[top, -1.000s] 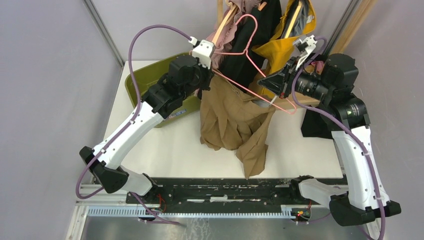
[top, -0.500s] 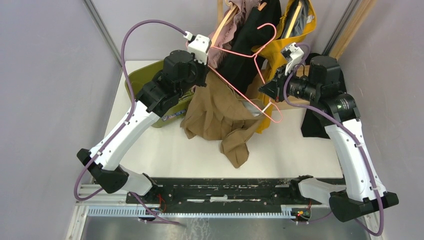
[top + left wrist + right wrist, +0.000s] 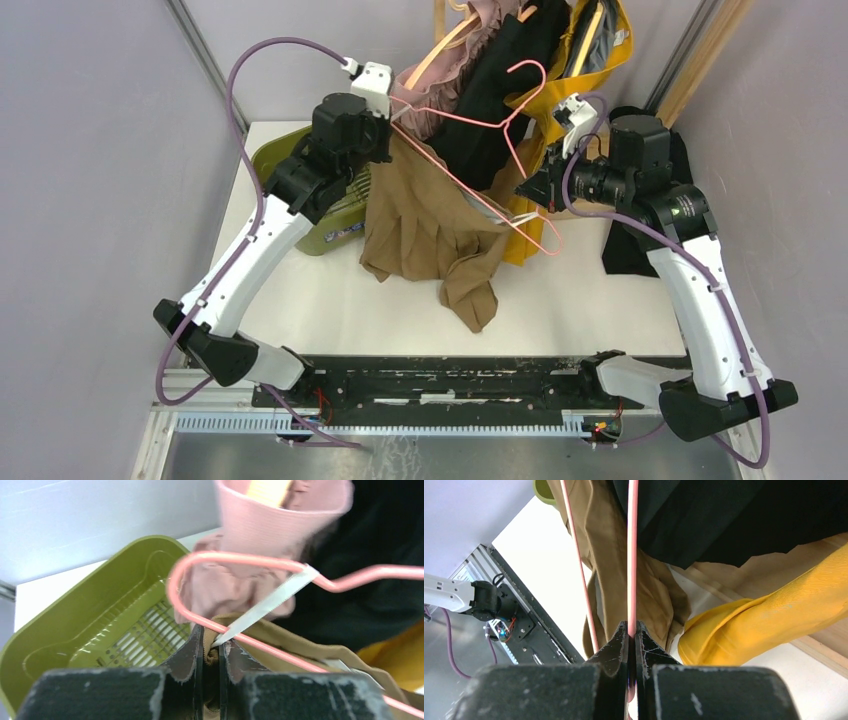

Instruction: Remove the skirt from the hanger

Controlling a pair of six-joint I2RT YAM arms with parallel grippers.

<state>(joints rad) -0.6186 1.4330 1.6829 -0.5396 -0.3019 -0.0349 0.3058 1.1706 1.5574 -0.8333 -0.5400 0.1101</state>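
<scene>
Hanging from the pink hanger (image 3: 632, 555), the brown skirt (image 3: 420, 215) drooped below it onto the desk (image 3: 320, 300). The left jaws pinched the skirt's waistband just under the hanger's left corner; the right jaws were pressed together on the hanger's wire near its right end.

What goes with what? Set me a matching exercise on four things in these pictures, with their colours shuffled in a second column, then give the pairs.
Column one:
1. skirt
2. hanger
3. basket
4. garment hanging by the right arm

Column two:
a. olive green
b. tan
c. yellow
d. pink

Pairs: 1-b, 2-d, 3-a, 4-c.
</scene>
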